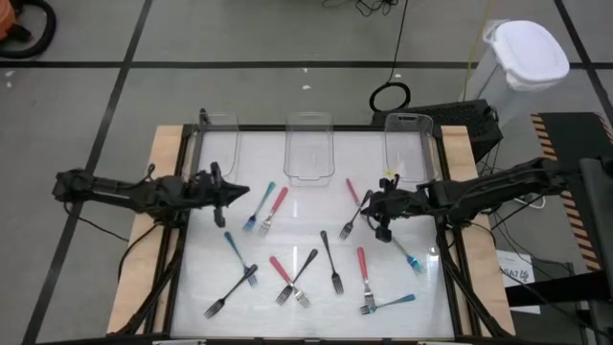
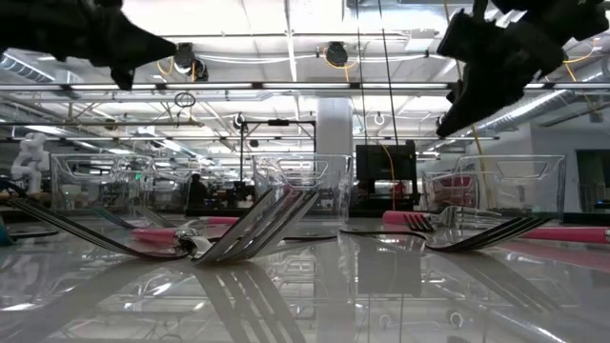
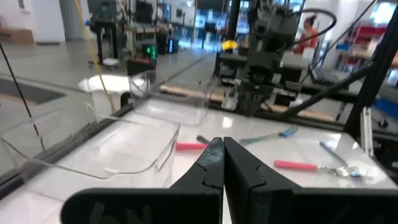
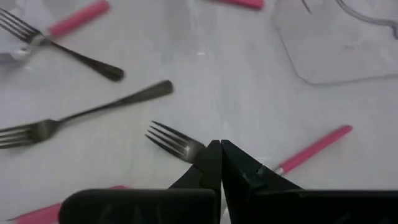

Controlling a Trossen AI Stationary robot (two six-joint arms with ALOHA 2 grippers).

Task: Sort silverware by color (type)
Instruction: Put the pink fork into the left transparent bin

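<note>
The right gripper (image 1: 369,203), shut and empty, hangs right of centre over a black fork (image 1: 353,192). It should open, straddle the handle squarely, then pinch. The left gripper (image 1: 241,192), also shut and empty, moves at left. Scattered across the table (image 1: 316,292): about four pink forks, four black, four blue; three trays (image 1: 308,153) at top.

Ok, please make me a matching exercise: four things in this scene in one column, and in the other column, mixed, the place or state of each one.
Things:
1. left end effector
2. right end effector
3. middle tray
4. white bin

Place or state:
A. on the floor, off the table
B. shut, over the table's right half
C. empty, at the table's edge
D. shut, over the table's left half

Pairs: 1-D, 2-B, 3-C, 4-A.
</note>
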